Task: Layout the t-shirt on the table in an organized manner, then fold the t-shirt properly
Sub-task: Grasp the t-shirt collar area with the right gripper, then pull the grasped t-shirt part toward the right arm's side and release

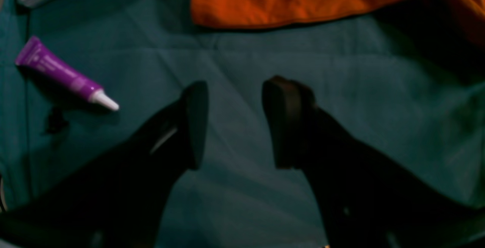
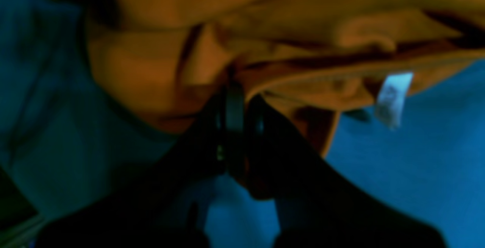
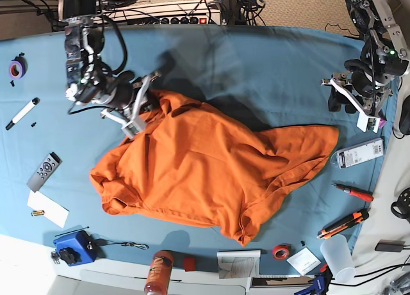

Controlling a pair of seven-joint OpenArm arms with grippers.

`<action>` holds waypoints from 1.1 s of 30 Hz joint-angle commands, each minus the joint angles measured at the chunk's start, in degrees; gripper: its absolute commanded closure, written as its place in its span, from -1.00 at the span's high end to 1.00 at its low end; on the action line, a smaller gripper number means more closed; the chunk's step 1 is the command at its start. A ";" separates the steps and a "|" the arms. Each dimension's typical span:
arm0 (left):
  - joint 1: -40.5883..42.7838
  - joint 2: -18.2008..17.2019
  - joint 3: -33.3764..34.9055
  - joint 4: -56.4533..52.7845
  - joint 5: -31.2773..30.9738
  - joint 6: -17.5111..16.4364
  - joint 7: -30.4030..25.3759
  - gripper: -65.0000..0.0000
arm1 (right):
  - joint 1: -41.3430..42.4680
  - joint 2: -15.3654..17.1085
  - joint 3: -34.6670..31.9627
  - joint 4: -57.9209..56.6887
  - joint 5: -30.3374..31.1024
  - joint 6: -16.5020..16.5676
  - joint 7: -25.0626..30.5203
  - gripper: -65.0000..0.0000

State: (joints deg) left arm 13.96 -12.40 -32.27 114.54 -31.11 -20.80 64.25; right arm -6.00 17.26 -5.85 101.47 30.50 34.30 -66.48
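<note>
Teal cloth covers the bench (image 3: 256, 58) from edge to edge, wrinkled, with small tools strewn round its margins. T-shirt (image 3: 205, 173) lies crumpled near the middle, bright orange, spread unevenly: one part runs out toward the base view's right, a bunched hem sits low in that view, and its upper corner in that view is lifted at the far left.

Right end effector (image 2: 242, 104) is at that lifted corner. Right wrist view shows its jaws drawn close together with orange fabric pinched between them; a small white label (image 2: 392, 98) hangs from a fold just beside the grip. View is blurred, so how much cloth is caught cannot be told.

Left end effector (image 1: 235, 123) hangs over bare teal cloth at the base view's right edge, jaws standing partly open, nothing between them. An edge of the t-shirt shows at the top of the left wrist view, apart from the fingertips. A purple tube (image 1: 64, 74) with a white tip lies on the cloth, near the jaws but not touching.

Around the margins in the base view:
- marker (image 3: 22, 112) and grey remote (image 3: 45, 170), left side
- roll of purple tape (image 3: 16, 68), far left corner
- blue device (image 3: 73, 247), near left edge
- red screwdriver (image 3: 353, 192) and orange-handled cutter (image 3: 343, 224), right side
- clear plastic cup (image 3: 337, 256), near right corner
</note>
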 commanded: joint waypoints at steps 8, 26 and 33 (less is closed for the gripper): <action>-0.31 -0.61 -0.15 1.16 -2.16 -0.24 -1.31 -0.14 | 1.64 -3.45 11.39 12.15 2.56 0.57 5.68 -1.00; -0.33 -0.61 -0.15 1.16 -2.16 -0.24 -1.75 -0.14 | 28.44 -6.27 20.92 -22.08 0.44 2.29 13.18 -1.00; -0.31 -0.61 -0.15 1.14 -2.16 -0.24 -1.75 -0.14 | 38.88 -6.16 20.92 -40.33 -4.63 1.90 13.81 -1.00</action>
State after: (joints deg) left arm 13.93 -12.43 -32.27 114.63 -32.62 -20.99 63.42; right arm 31.27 10.48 15.00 60.16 24.95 35.90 -53.78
